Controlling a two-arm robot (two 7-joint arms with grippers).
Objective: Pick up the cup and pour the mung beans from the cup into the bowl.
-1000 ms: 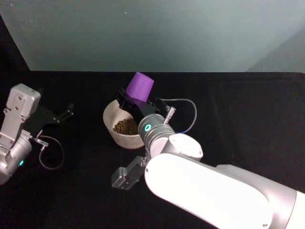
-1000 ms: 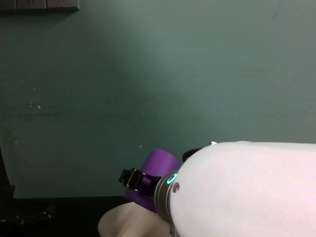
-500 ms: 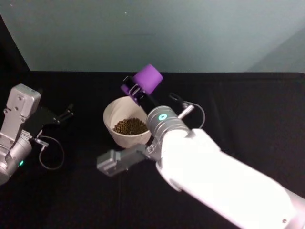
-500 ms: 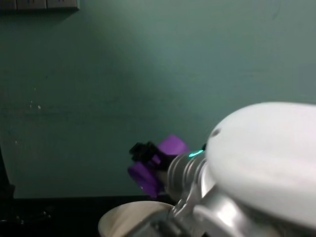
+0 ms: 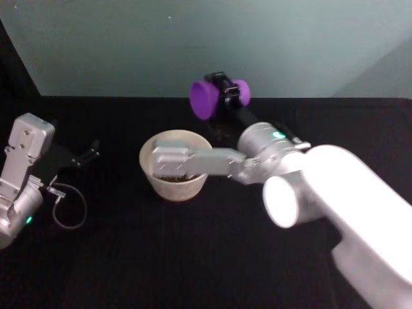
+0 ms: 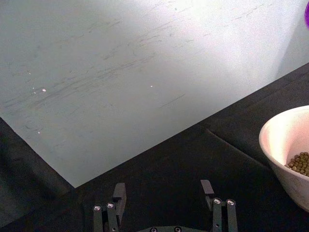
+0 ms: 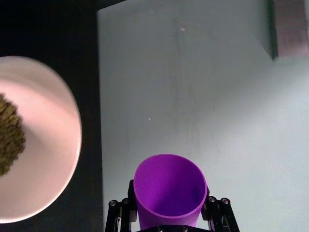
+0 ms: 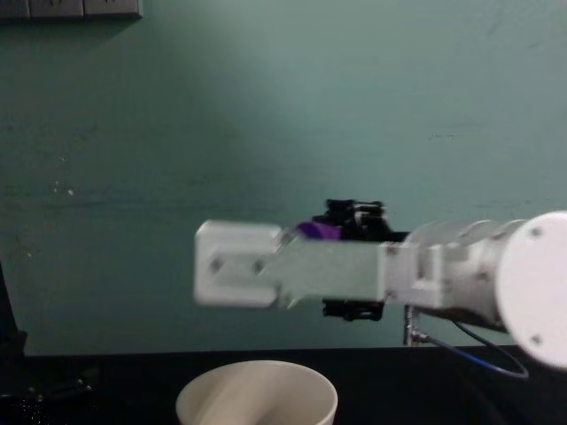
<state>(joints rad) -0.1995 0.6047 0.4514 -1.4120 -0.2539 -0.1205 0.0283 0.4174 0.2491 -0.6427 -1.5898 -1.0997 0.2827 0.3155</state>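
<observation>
The purple cup [image 5: 206, 99] hangs tipped on its side in the air, above and just behind the bowl's far rim. My right gripper [image 5: 223, 95] is shut on it. In the right wrist view the cup [image 7: 169, 188] sits between the fingers [image 7: 216, 209] and its inside shows no beans. The cream-white bowl [image 5: 152, 153] stands on the black table with mung beans [image 5: 168, 177] in its bottom, partly hidden by my right arm. The bowl [image 7: 53, 145] and beans [image 7: 8, 133] also lie beside the cup. From the chest, a sliver of cup [image 8: 314, 230] shows above the bowl [image 8: 257, 390].
My left gripper [image 5: 90, 153] is parked open at the table's left, clear of the bowl; the left wrist view shows its fingers [image 6: 207, 187] and the bowl [image 6: 280, 140] off to one side. A loose cable [image 5: 67, 209] lies by the left arm. A pale wall rises behind the table.
My right arm has lifted and swung the cup from upside down over the bowl to up and right, behind the far rim. The left arm has not moved.
</observation>
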